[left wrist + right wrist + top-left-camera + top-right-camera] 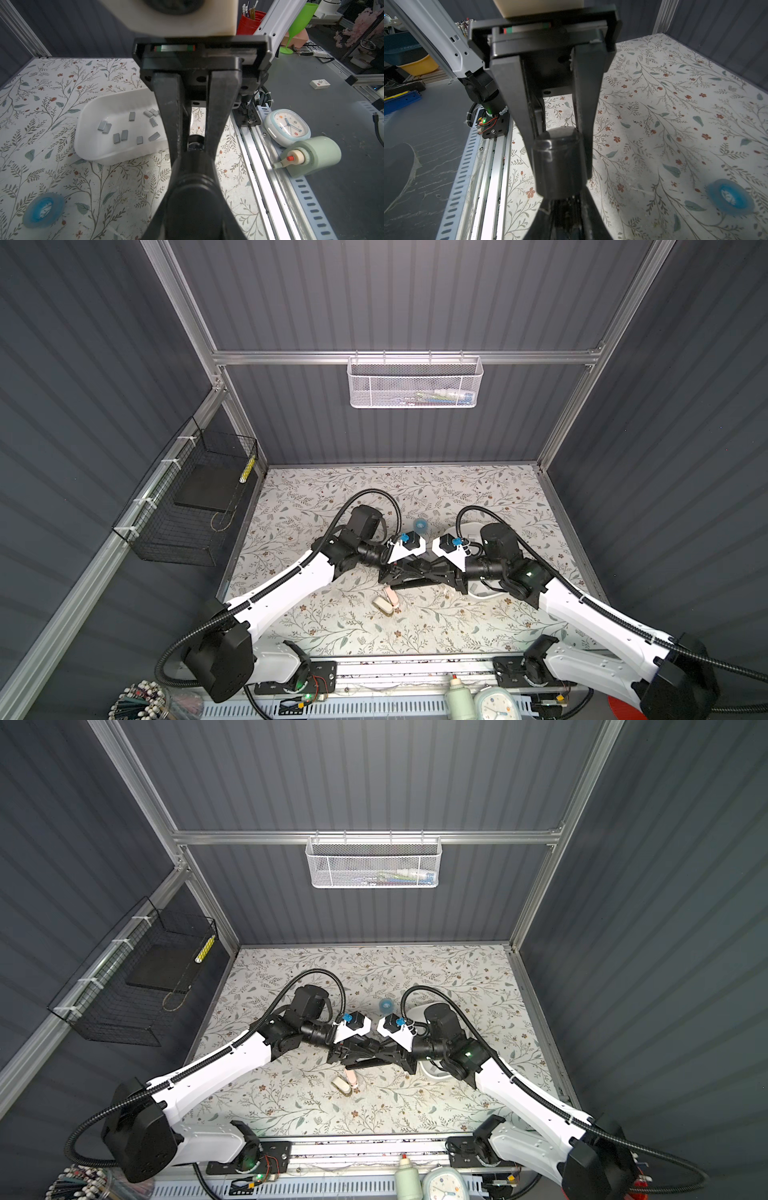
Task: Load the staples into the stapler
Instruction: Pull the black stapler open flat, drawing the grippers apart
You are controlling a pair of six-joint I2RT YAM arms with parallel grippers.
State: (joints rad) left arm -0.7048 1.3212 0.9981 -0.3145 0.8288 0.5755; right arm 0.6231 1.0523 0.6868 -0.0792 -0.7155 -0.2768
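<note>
1. Left claw [195, 149] — matte black tapering fingers, drawn nearly together and clamped on the stapler [415, 581], a smooth black body with rounded contours, held between both arms at mid-surface.
2. Right claw [562, 170]: identical black fingers, closed against either side of the stapler's blunt, rounded end.
3. The staples [124, 135] — about a dozen short, flat, grey metal strips — lie loose and scattered in a glossy white plastic tray [116, 97] with rounded corners. The tray sits on the surface partly under the right arm, apart from the stapler.
4. Surface [41, 93]: pale covering printed with grey-green leafy sprigs and small red flowers.
5. Translucent blue tape roll [42, 209], ring-shaped, lying flat on the surface beyond the claws.
6. Past the surface's near edge: a rounded-square clock [287, 126], white face with a pale blue rim, numerals too small to read; a pale green squeeze bottle [315, 155], cream collar with a red spot, lying on its side.
7. Small white box [320, 84] bearing a red mark; print too small to read.
</note>
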